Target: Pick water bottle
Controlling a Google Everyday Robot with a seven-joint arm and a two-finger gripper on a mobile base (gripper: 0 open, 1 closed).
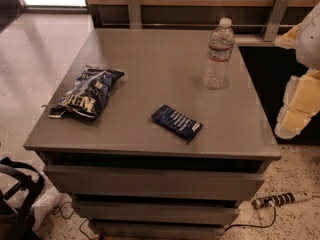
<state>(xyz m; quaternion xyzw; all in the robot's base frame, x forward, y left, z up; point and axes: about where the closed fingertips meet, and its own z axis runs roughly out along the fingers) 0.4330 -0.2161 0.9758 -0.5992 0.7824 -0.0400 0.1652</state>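
The water bottle (218, 54) stands upright on the far right part of the grey cabinet top (150, 59). It is clear and ribbed, with a white cap and a thin white-and-red label band. My gripper (283, 84) is at the right edge of the view, off the cabinet's right side and to the right of the bottle. Its two yellow-padded fingers (300, 104) stand apart, with nothing between them.
A blue chip bag (87, 92) lies on the left part of the top. A small dark blue packet (177, 122) lies near the front middle. Drawers run below the front edge. A power strip (282, 199) and cables lie on the floor at the right, and a black object (17, 194) at the lower left.
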